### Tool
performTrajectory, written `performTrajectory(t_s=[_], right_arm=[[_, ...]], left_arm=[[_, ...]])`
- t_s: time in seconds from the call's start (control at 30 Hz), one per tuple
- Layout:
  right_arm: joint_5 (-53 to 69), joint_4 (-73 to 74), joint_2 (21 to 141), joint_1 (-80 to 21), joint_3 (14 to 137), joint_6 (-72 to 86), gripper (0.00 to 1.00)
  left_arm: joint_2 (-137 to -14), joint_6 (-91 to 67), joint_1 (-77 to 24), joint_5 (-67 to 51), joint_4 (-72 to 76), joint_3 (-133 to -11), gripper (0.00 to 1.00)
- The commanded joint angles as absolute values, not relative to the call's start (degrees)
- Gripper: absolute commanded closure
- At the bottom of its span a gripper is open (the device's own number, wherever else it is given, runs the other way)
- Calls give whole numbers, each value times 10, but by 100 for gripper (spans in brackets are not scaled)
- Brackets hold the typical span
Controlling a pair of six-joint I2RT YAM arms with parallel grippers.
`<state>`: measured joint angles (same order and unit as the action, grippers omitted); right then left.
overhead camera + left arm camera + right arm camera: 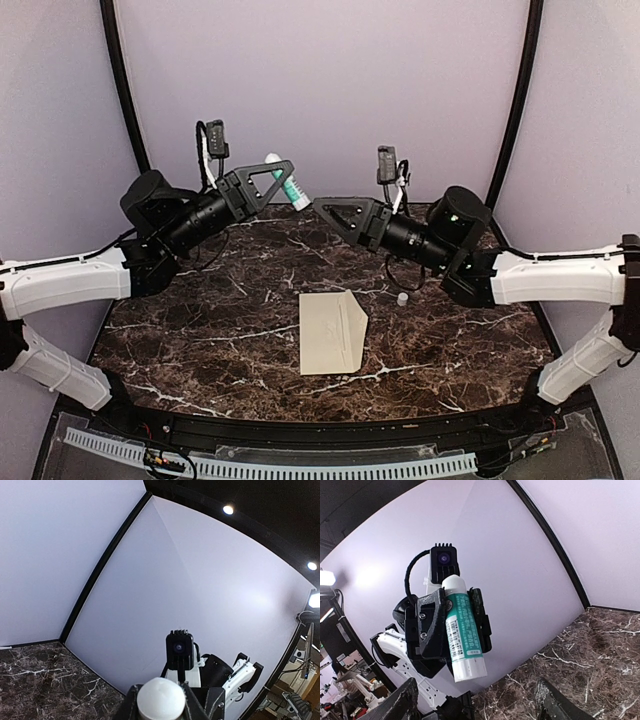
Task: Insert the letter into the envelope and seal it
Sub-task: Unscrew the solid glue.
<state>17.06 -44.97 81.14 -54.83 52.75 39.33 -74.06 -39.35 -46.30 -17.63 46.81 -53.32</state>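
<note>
Two tools up in the air over the far half of the tabletop (200, 340), tips turned toward each other, near but not touching.

Left tool (283, 176): clamped on a glue stick (297, 192), fingers closed against the tube's sides about halfway along, stick slanting down toward the right tool. White tube with a green label and a barcode, plain to see from the right wrist. One rounded white end up by the left wrist camera (444, 559), the flat end low. From the left wrist, only a white domed end visible, wedged between the two dark fingers (129, 707) at the bottom edge.

Right tool (322, 207): wide open, nothing between the fingers. From its own wrist, both fingers (402, 702) far apart at the lower corners, with the stick well clear beyond them.

Down on the tabletop, flat and touched by neither tool: envelope (325, 335), just right of centre, long side running from near edge to far. Plain cream, flap spread out flat toward the right. Impossible to tell whether anything lies inside.

Off to the right of the envelope, apart from it and well below both tools: small white cap (402, 298).

Dark brown marble pattern with white veins all over the tabletop; pale lilac walls (320, 80) behind.
</note>
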Motion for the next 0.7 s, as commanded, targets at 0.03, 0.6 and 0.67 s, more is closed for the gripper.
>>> performTrajectory(t_s=[0.03, 0.6, 0.67], right_arm=[[187, -527, 857, -555, 585, 481, 26], [247, -568, 914, -557, 644, 553, 55], [249, -568, 917, -557, 647, 554, 59]], left_arm=[[-731, -410, -473, -144, 539, -534, 100], [-747, -414, -482, -150, 540, -546, 99], [-747, -414, -483, -149, 540, -545, 100]])
